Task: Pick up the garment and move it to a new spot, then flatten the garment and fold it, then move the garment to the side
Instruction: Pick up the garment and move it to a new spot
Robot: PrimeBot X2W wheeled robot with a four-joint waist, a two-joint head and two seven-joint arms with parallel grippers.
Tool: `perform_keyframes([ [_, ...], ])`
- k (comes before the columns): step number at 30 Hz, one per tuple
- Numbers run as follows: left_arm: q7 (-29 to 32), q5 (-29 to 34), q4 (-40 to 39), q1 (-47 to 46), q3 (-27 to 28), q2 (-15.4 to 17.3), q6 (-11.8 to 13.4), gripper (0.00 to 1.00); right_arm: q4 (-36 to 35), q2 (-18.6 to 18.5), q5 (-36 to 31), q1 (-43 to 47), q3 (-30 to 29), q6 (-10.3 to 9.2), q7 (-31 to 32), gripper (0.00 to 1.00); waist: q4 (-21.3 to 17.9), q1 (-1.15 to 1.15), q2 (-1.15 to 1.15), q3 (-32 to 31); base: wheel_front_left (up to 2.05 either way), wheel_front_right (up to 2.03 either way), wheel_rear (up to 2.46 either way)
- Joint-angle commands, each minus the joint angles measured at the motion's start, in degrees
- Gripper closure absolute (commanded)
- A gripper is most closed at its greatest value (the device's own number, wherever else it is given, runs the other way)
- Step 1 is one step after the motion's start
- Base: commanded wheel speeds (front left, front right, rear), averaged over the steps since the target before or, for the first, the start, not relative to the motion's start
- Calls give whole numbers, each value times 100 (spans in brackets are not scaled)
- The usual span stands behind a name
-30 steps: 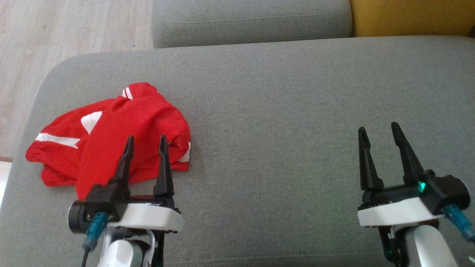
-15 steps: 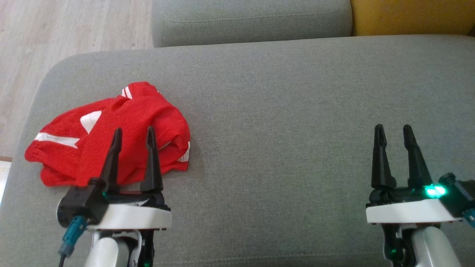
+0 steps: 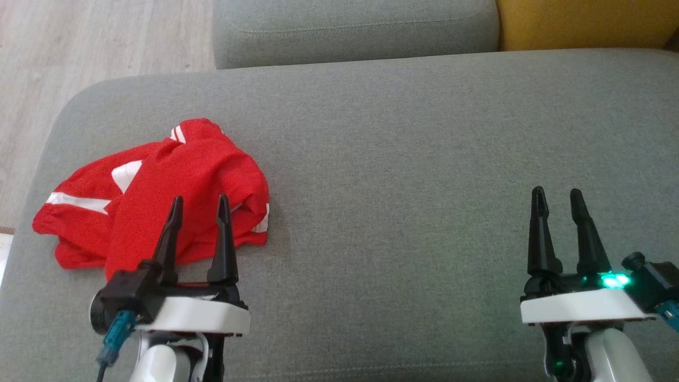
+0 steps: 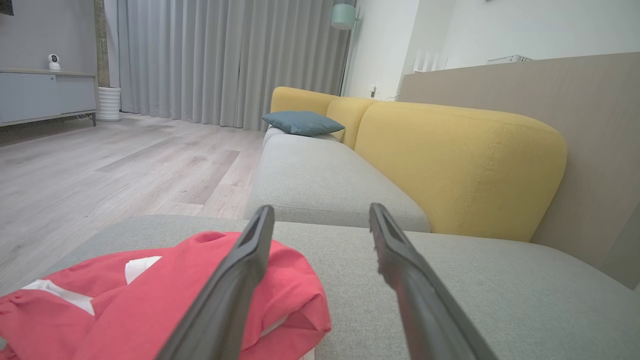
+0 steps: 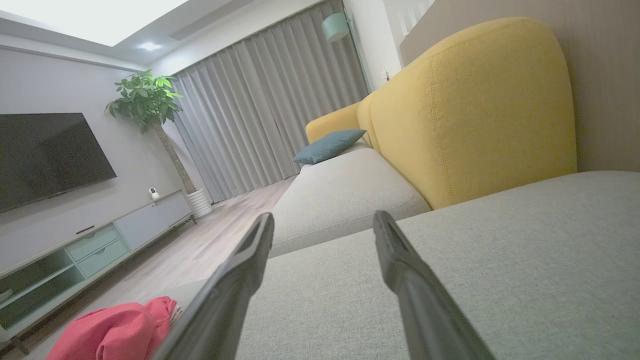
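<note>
A crumpled red garment (image 3: pixel 154 191) with white stripes lies in a heap on the left part of the grey cushion (image 3: pixel 403 154). My left gripper (image 3: pixel 199 201) hovers over the garment's near right edge, open, nothing between its fingers. In the left wrist view the garment (image 4: pixel 150 295) sits low and left, partly behind the left gripper (image 4: pixel 320 215). Far to the right, my right gripper (image 3: pixel 555 193) stands open over bare cushion. The right wrist view shows the right gripper (image 5: pixel 322 220) and the garment (image 5: pixel 117 330) at lower left.
The grey cushion's rounded left edge (image 3: pixel 58 122) drops to a wooden floor (image 3: pixel 79 42). Another grey seat cushion (image 3: pixel 355 26) lies beyond, with a yellow backrest (image 3: pixel 583 21) at the far right. A blue pillow (image 4: pixel 302 122) rests further along the sofa.
My left gripper swung left, then came back a little toward me over the garment's near edge. The right gripper's fingers turned more upright and drew slightly back. The garment lies as before.
</note>
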Motion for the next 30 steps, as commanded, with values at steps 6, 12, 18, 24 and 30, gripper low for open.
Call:
perform_keyframes([
  [6,-34,45,-189,-215,187,-10,42,0,-135,-52,-20,-211,175,44,-61,0,120,0,0,4,0,0,0],
  [12,-34,-13,-156,-200,272,-10,56,0,-93,-52,-26,-151,225,44,-61,0,448,0,0,-20,0,0,0],
  [18,-34,-23,-111,-179,344,-10,51,0,-49,-52,-18,-67,290,44,-61,0,1045,0,0,-85,0,0,0],
  [24,-34,14,-103,-89,495,-10,37,0,2,-52,18,-23,391,44,-61,0,1656,0,0,-141,0,0,0],
  [30,-34,34,-92,22,651,-10,9,0,67,-52,100,16,508,44,-61,0,2081,0,0,-183,0,0,0],
])
